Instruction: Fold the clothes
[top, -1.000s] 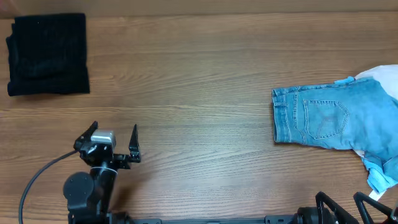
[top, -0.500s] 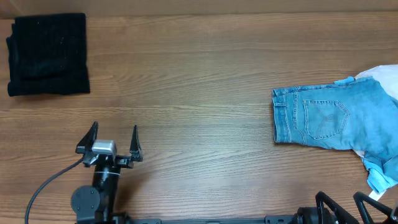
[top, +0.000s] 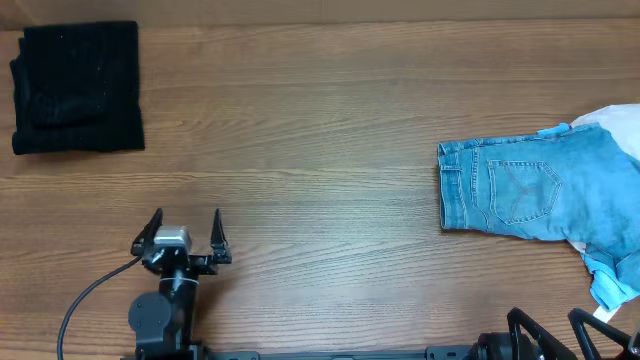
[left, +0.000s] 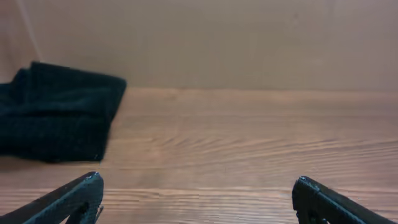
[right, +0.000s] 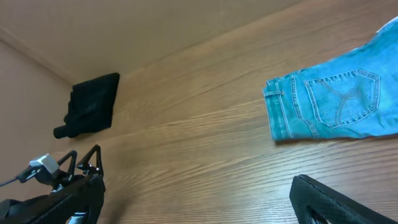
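The black fuzzy knit garment (top: 78, 88) lies folded in a rectangle at the far left corner of the table; it also shows in the left wrist view (left: 59, 118) and the right wrist view (right: 90, 104). No buttons show. The light-blue denim (top: 540, 190) lies flat at the right, back pocket up, and shows in the right wrist view (right: 336, 102). My left gripper (top: 187, 228) is open and empty over bare wood, well in front of the black garment. My right gripper (top: 546, 322) is open and empty at the front edge, near the denim's lower corner.
A white cloth (top: 620, 118) shows behind the denim at the right edge. A light-blue scrap (top: 608, 288) hangs at the denim's front right. A wall borders the table's far side (left: 249, 43).
My left arm has lowered and turned its gripper straight; it stays open. The clothes and the right arm have not moved.
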